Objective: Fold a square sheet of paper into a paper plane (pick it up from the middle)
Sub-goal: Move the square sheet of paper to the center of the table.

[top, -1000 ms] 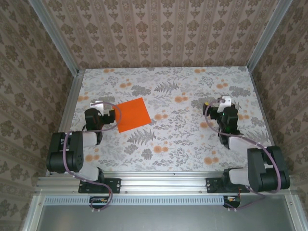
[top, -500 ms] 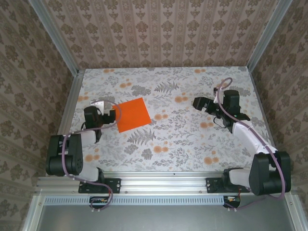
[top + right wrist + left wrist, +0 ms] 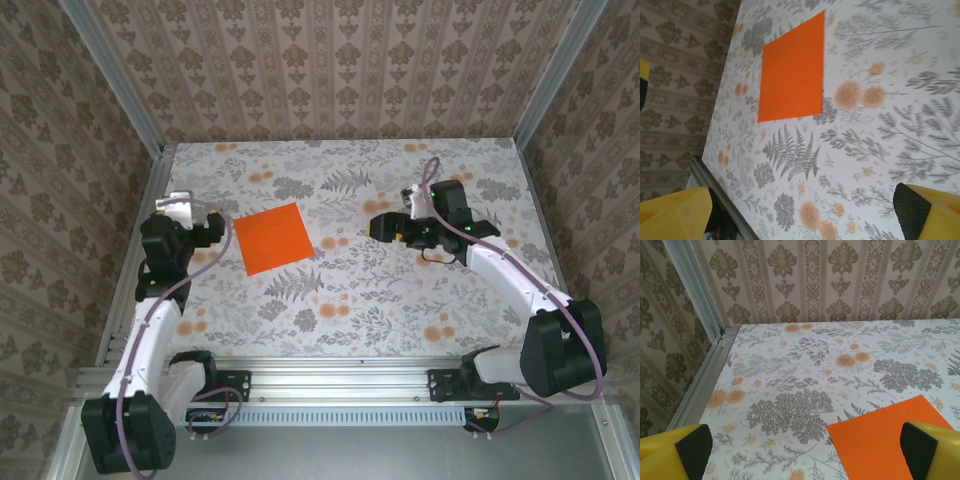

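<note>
I saw one orange square sheet of paper (image 3: 276,238), seemingly flat, on the floral bench (image 3: 400,295); the left hand (image 3: 213,231) and right hand (image 3: 384,227) were both released.

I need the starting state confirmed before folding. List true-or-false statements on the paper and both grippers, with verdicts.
1. The square sheet of paper lies flat and unfolded on the table. True.
2. The left gripper is shut on the sheet. False: it is open and holds nothing.
3. The right gripper is open. True.
4. The sheet lies nearer the right gripper than the left. False: it lies nearer the left gripper.
</note>
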`<act>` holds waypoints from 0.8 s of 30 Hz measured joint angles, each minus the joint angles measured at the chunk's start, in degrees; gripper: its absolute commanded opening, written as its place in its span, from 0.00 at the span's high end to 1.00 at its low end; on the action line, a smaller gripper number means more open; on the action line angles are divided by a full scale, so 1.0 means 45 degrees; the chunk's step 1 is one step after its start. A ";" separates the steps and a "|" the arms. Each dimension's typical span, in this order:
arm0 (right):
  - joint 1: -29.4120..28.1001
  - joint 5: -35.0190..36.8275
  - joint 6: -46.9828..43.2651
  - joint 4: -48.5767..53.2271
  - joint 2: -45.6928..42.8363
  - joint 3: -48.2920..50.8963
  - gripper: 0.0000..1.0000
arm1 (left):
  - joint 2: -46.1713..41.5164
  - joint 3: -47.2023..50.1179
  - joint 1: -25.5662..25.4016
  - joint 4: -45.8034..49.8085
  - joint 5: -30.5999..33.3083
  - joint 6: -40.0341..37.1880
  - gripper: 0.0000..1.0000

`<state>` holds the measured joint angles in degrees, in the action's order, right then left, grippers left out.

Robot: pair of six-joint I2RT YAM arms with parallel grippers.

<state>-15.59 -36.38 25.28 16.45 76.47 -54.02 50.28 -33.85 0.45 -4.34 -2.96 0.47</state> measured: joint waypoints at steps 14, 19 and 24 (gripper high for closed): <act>-0.4580 0.1729 0.0175 0.1239 0.7004 -0.5916 0.31 | 0.0719 -0.2254 0.0986 0.5022 -0.0058 0.3973 0.00; -0.5518 0.2127 0.0738 0.1486 1.0083 -0.8947 0.33 | 0.0214 -0.2006 0.1258 0.5848 -0.0933 0.4945 0.00; -0.6003 0.2885 0.1112 0.2113 1.2007 -1.1414 0.33 | -0.1180 -0.1277 0.1282 0.6334 -0.1316 0.5712 0.00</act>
<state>-42.61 -23.40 30.28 25.96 130.50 -105.38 44.97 -39.59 6.22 24.16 -8.88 26.17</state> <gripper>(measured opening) 0.673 0.999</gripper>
